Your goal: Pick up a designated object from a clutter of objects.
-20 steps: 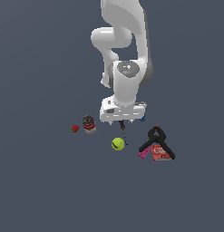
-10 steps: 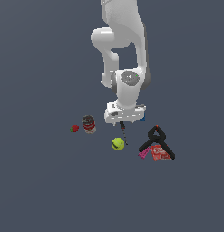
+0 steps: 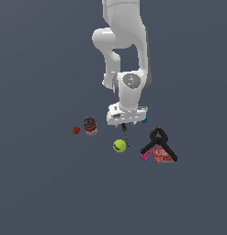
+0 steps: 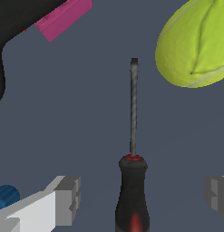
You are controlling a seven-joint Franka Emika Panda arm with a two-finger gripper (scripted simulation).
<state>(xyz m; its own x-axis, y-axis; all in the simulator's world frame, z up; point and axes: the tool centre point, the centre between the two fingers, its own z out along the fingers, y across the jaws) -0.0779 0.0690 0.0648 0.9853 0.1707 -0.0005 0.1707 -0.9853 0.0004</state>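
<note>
Screwdriver [image 4: 132,181] matt metal shaft, fuzzy tennis ball [image 4: 197,43]

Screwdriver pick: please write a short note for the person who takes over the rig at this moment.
Hand: open, empty, low over the clutter; one finger stands on each side of the handle, apart from it.
Screwdriver: lies flat on the floor, handle between the fingers, shaft pointing away toward the gap between the tennis ball and the pink piece.
Nearby: black clamp over the red box; can and strawberry on the exterior view's left.
Done: hand lined up over the handle.
Left: probably lower a little, close on the handle, lift.
</note>
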